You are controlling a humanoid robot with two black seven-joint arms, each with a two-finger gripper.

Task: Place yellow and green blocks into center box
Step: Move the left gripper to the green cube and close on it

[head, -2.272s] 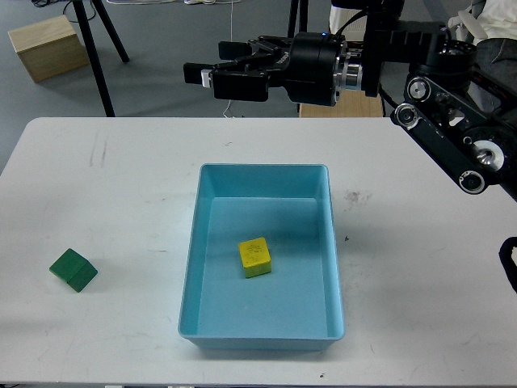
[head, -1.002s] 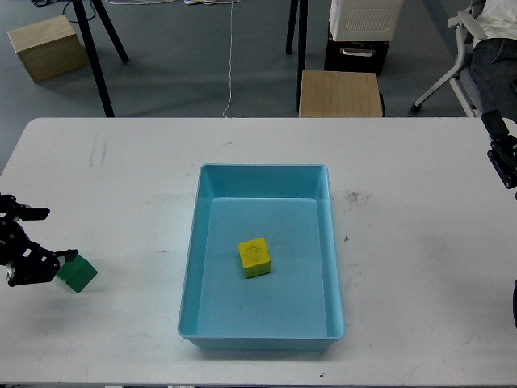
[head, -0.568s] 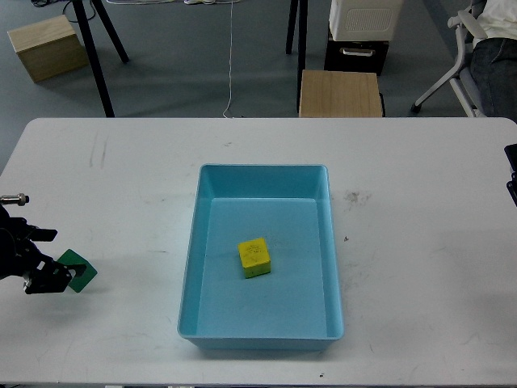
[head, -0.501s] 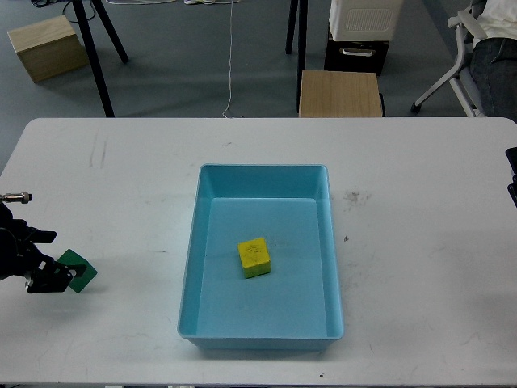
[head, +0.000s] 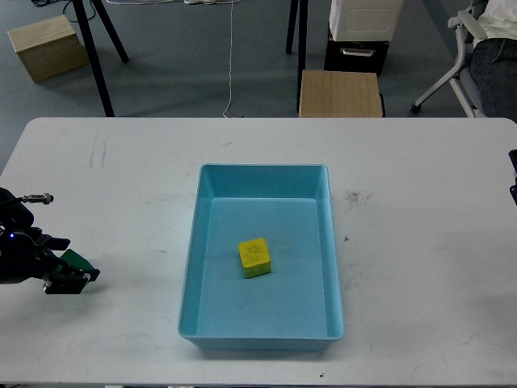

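Head view: your left gripper (head: pixel 71 271) now sits at the left edge of the counter with its fingers open at the green block (head: pixel 77 262); a patch of green shows beside the dark finger pads. Half a second ago the block lay more exposed, just beside the jaws, and a second ago the gripper was only arriving. Read that as the grasp not yet made; the lift has not begun, since the block looks level with the tabletop.

Your right gripper has cleared out. It hung over the far edge two seconds ago; now only a dark scrap shows at the right edge, so I cannot tell its state.

Containers: the light-blue center box (head: pixel 192 267) sits mid-counter, long side running away from you. The yellow block (head: pixel 254 257) rests inside, roughly at floor centre, apart from all walls. Nothing else in it. Yellow half looks done; green remains.
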